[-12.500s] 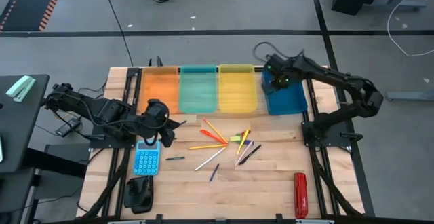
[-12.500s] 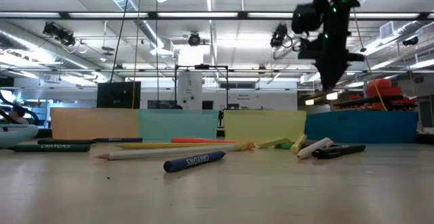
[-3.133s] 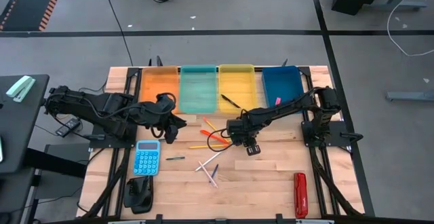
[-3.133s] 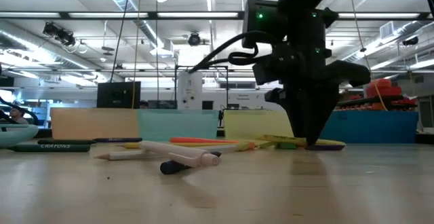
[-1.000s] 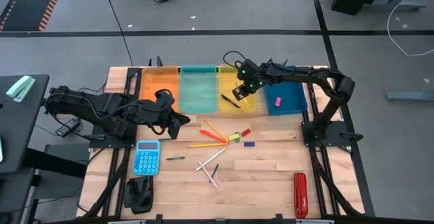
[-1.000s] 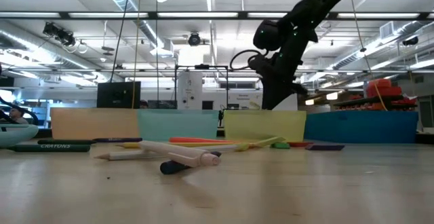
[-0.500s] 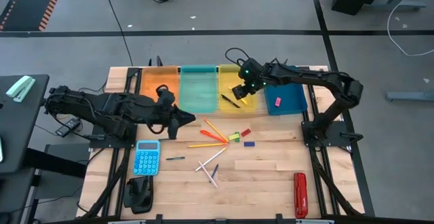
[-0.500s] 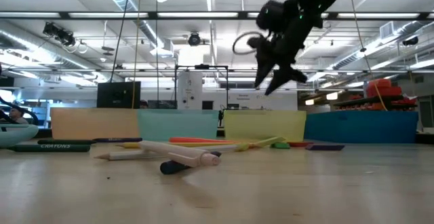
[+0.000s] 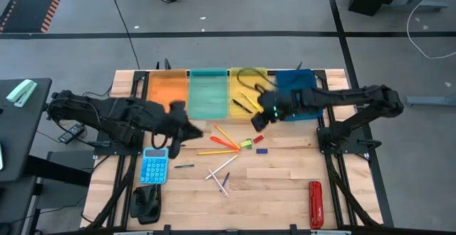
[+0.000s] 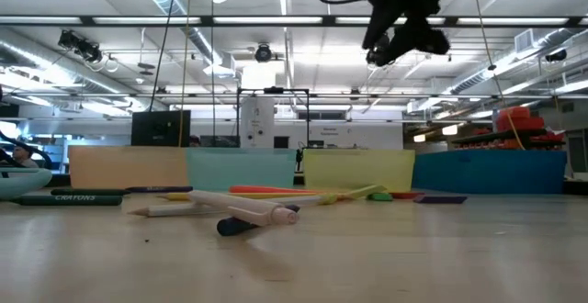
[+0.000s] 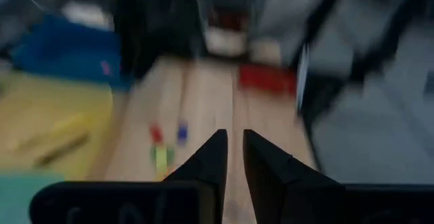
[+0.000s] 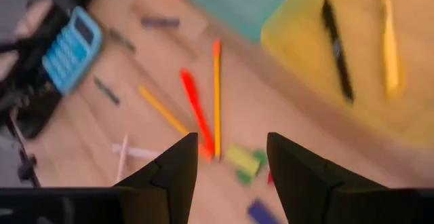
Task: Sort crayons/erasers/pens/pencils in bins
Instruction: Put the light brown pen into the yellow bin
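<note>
High view: straight down from above, far off, taking in the whole bench (image 9: 285, 185) and both arms. Low view: at bench-top height, level across toward the bins (image 10: 358, 169) and the room behind. Wrist views: close, forward past each arm's own fingers. Shared by all: the small erasers (image 9: 226, 142) mid-bench.
</note>
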